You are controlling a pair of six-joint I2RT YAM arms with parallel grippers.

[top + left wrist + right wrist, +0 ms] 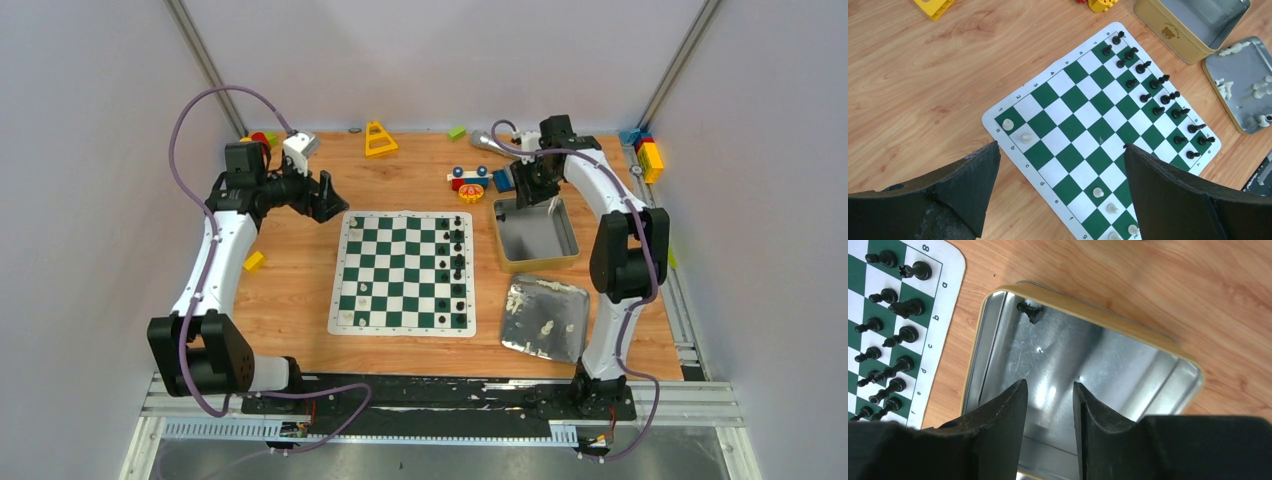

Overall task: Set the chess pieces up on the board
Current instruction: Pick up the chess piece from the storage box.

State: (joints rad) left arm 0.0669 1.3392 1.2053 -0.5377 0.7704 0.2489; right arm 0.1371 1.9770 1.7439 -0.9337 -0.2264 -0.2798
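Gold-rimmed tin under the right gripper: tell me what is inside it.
One black chess piece sits in a corner of the tin, by its wall. The rest of the visible floor is bare metal. The fingers of the right gripper cover the near part.

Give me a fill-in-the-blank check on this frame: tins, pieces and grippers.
1. The open tin under the right gripper holds one ____ chess piece.
2. The flat lid holds only ____ pieces.
3. The left gripper has its jaws wide ____.
4. Black pieces on the board stand in ____ rows.
Missing words: black; white; open; two.
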